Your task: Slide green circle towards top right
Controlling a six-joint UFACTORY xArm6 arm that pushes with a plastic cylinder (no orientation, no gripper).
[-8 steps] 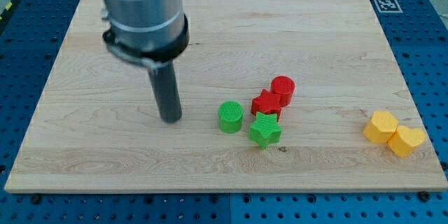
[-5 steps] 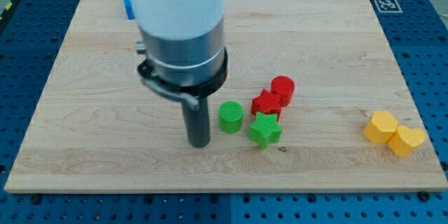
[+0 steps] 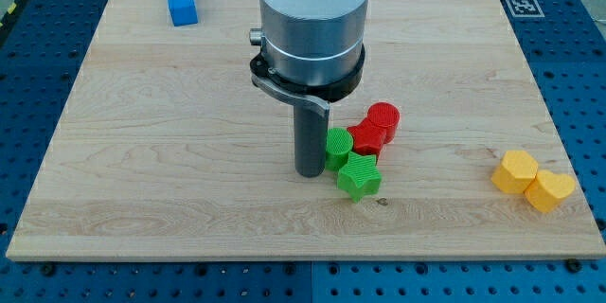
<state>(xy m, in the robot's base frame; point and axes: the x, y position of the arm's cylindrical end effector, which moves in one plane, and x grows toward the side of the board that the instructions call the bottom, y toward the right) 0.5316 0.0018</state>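
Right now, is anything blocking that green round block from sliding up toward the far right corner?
Yes. My tip touches the green circle from the view's left, but the red star and red circle sit right against its upper-right side.

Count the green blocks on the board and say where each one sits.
2. The green circle block sits right of my tip, touching the red star block. The green star block lies just below it. The arm may hide others.

My tip (image 3: 310, 171) apparently touching green circle's (image 3: 339, 147) left side.
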